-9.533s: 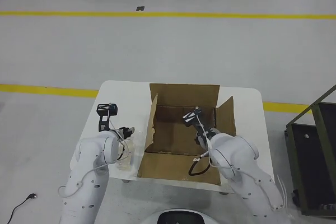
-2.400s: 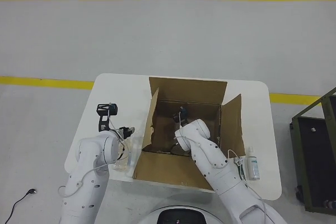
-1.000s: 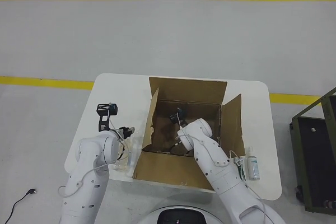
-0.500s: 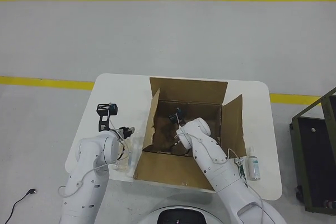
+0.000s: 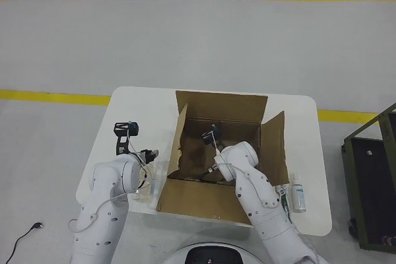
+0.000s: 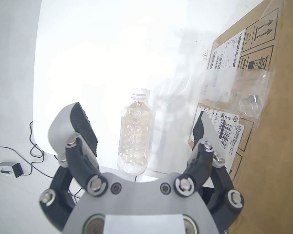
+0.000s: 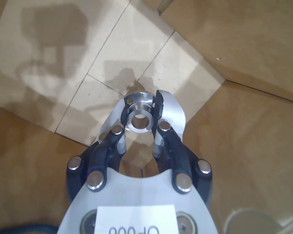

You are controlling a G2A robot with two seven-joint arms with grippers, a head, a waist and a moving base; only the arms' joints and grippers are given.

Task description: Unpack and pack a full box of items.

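Deep in the box [image 5: 219, 109], the right gripper [image 7: 141, 109] has its fingers pinching a metal ring [image 7: 139, 122], whose underside is hidden. The left gripper [image 6: 140, 118], fingers spread, hangs over a clear bottle [image 6: 136, 132], faint against the white worktop [image 6: 100, 49] beside the box. The floor [image 5: 185, 53] is grey with a yellow line [image 5: 46, 98].

White table [image 5: 145, 109], yellow floor line [image 5: 46, 96], dark metal rack [image 5: 383, 191] (right edge), floor adapter [image 6: 8, 169]

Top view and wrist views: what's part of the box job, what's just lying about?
Job: cardboard box, metal ring, clear bottle, white bottle, plastic bag.
Lying about: green cart, power adapter.
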